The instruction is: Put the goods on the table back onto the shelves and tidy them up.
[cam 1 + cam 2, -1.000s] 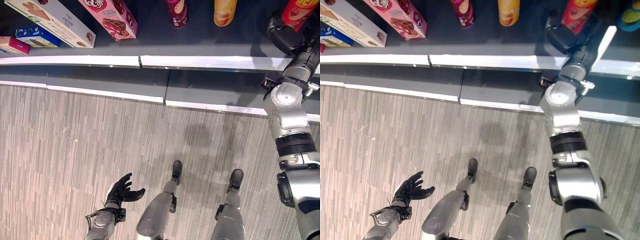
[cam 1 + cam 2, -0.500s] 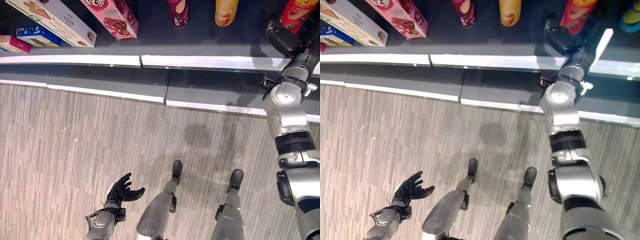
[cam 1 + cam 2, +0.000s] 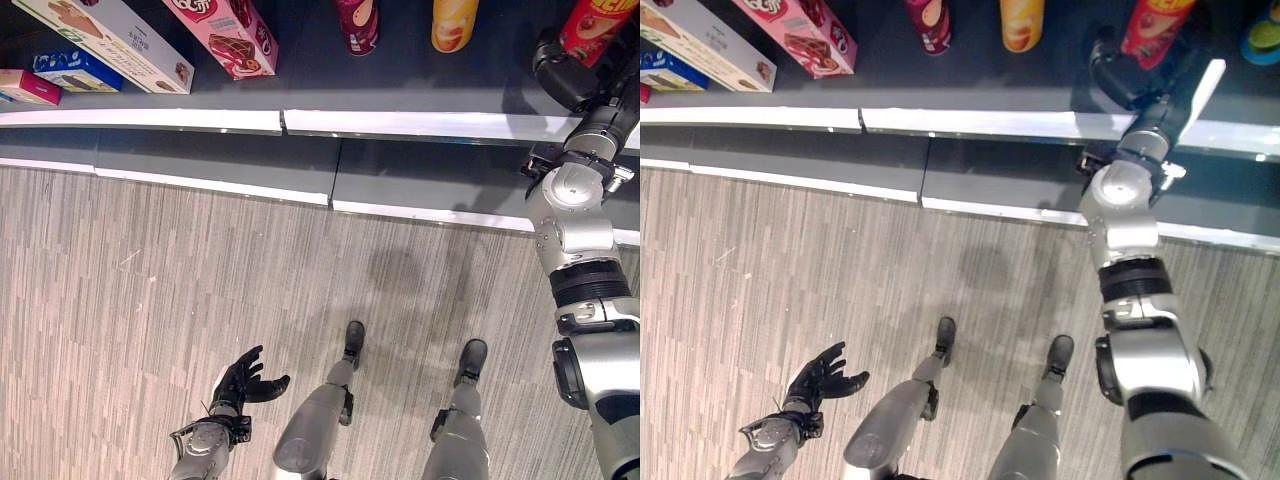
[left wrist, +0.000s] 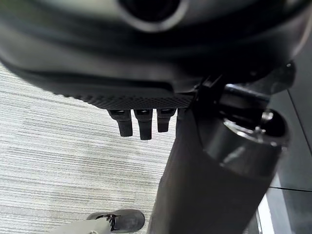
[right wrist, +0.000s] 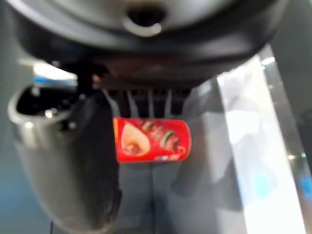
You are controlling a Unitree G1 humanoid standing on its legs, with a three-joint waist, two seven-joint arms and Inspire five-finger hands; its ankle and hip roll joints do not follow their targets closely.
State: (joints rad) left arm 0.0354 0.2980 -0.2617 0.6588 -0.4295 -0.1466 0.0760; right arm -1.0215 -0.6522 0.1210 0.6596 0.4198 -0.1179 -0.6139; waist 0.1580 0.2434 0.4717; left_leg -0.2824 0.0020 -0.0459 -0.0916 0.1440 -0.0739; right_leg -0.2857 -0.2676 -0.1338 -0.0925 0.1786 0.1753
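The right hand (image 3: 1118, 72) is reached up onto the shelf (image 3: 400, 75) and stands at the red can (image 5: 151, 139), near the shelf's right end and well behind its white front edge (image 3: 400, 124). In the right wrist view the can lies past the thumb and the straight fingers (image 5: 148, 101), apart from them, so I judge the hand slack and not gripping.

The risk is a knock: if the hand pulls back carelessly, the thumb may tip the can, and it could roll toward the front edge or strike the yellow can (image 3: 455, 22) beside it.

The left hand (image 3: 245, 380) hangs low over the floor (image 3: 150, 300), fingers spread, holding nothing.
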